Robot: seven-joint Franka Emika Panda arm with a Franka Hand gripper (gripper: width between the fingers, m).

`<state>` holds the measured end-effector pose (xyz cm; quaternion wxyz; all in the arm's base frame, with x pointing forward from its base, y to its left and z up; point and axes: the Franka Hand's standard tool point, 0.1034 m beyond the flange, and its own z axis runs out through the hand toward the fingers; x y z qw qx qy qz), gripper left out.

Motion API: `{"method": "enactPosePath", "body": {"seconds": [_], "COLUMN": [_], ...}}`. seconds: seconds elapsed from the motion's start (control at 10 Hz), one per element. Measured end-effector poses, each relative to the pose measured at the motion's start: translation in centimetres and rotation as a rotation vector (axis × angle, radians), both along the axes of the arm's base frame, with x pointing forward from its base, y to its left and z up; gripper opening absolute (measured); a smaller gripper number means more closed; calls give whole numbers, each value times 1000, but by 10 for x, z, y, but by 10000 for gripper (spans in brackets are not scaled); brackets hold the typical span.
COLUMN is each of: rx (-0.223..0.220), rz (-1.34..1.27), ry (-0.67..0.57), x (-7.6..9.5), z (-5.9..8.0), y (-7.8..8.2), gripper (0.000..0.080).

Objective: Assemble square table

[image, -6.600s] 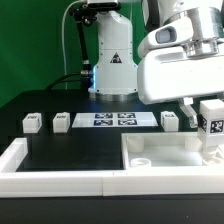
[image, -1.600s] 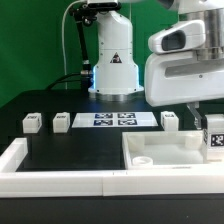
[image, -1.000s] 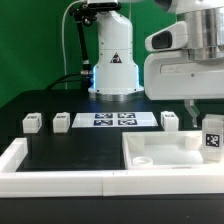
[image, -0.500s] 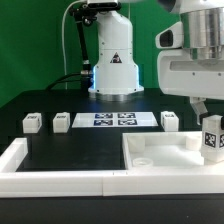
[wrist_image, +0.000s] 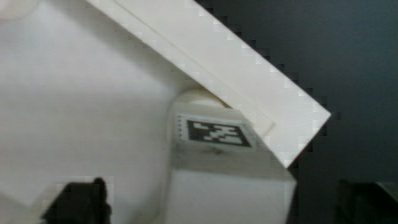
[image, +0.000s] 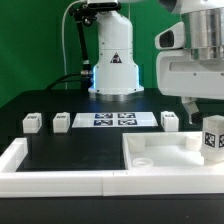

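The square table's white slab (image: 160,153) lies at the exterior view's right, with a round socket showing near its left corner. A white tagged leg block (image: 212,140) stands upright at the slab's near right corner. My gripper (image: 207,112) hangs just above it, open and empty. In the wrist view the leg (wrist_image: 222,135) stands between my two dark fingertips (wrist_image: 75,200) with a gap on the side that shows, and the slab (wrist_image: 80,110) lies under it. Three more leg blocks (image: 32,123), (image: 61,122), (image: 169,120) lie in a row on the black table.
The marker board (image: 113,120) lies between the loose legs. The long white U-shaped border wall (image: 60,178) runs along the front and the exterior view's left. The arm's base (image: 113,60) stands behind the board.
The leg came down onto the slab's corner and has stayed there. My gripper has let go of it and shifted a little.
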<state>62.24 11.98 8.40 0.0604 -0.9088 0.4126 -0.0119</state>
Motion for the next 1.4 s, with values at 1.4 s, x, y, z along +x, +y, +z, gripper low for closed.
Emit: {"method": "enactPosePath", "body": {"seconds": [1.4], "rx": [-132], "rz": [1195], "ry": [-98], "x": [1], "z": [0], "y": [1], "gripper": [649]}}
